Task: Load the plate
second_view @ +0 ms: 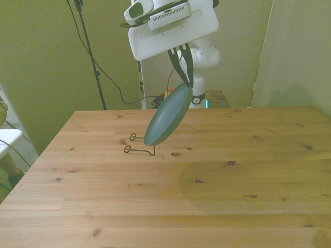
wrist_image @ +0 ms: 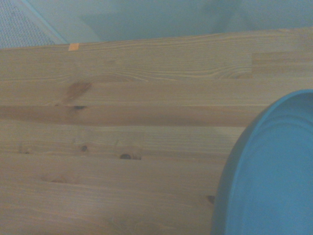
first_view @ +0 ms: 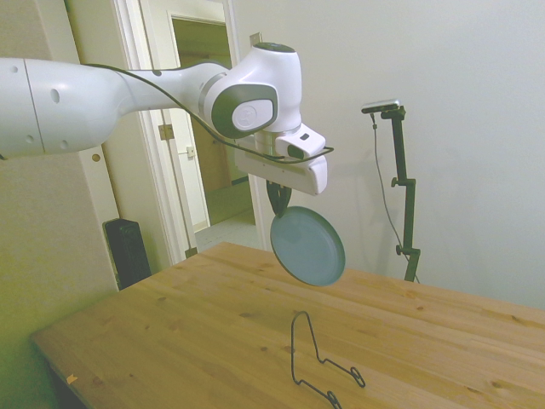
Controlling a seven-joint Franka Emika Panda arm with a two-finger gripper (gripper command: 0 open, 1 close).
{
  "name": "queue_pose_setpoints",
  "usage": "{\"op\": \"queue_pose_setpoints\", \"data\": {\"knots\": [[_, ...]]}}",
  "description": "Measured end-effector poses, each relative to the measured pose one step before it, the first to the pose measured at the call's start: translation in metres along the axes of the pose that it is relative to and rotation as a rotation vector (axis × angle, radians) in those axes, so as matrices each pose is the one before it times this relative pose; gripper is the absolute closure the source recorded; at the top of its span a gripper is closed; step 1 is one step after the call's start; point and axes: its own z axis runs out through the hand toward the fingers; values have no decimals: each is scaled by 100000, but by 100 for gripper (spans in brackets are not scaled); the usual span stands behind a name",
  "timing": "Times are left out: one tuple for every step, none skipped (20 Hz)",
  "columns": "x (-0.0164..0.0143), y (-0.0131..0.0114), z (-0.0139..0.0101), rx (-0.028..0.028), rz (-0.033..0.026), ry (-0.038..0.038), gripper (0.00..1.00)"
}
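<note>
The teal plate (first_view: 308,246) hangs tilted in the air, well above the wooden table (first_view: 213,332), held by its upper rim. My gripper (first_view: 279,201) is shut on that rim, its dark fingers (second_view: 184,66) pinching the edge. In the front view the plate (second_view: 166,117) slants down toward that view's left, in front of the thin black wire stand (second_view: 138,149). The wire stand (first_view: 317,362) rests on the table below and nearer the side camera than the plate. The wrist view shows part of the plate (wrist_image: 274,181) over bare boards.
A person's leg and a white seat (second_view: 8,150) show at the front view's left edge. An open doorway (first_view: 209,145) and a dark speaker (first_view: 128,251) stand beyond the table in the side view.
</note>
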Motion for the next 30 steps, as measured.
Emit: {"op": "queue_pose_setpoints", "data": {"knots": [[2,542,-560,877,-286,-270,100],[-61,430,-498,1083,-481,-408,100],[-112,339,-507,1006,-790,-689,100],[-90,303,-443,848,-729,-652,100],[-77,324,-372,1100,-988,-833,100],[-38,386,-206,984,-945,-1078,100],[28,427,-97,628,-728,-761,100],[99,438,47,494,-50,-356,100],[100,400,143,221,590,-377,100],[103,238,151,-56,604,30,100],[140,158,247,-11,505,338,100],[0,20,23,-15,38,-47,100],[22,110,56,-60,206,-122,100],[69,272,68,9,424,-177,100],[125,429,10,246,555,-154,100],[178,610,-60,461,272,-155,100],[229,830,-181,774,25,-274,100],[201,966,-284,982,102,-435,100],[155,1056,-300,1226,-126,-876,100],[147,1113,-386,1222,-81,-878,100],[93,959,-377,1304,-373,-1162,100],[105,915,-342,1145,-424,-1131,100],[111,814,-250,916,-165,-991,100],[138,666,-134,740,-393,-735,100],[129,486,9,938,-279,-887,100],[166,409,42,714,-353,-474,100],[155,327,135,648,-498,-632,100],[119,286,168,595,-705,-818,100],[122,285,132,553,-688,-635,100],[93,286,120,489,-474,-686,100]]}}
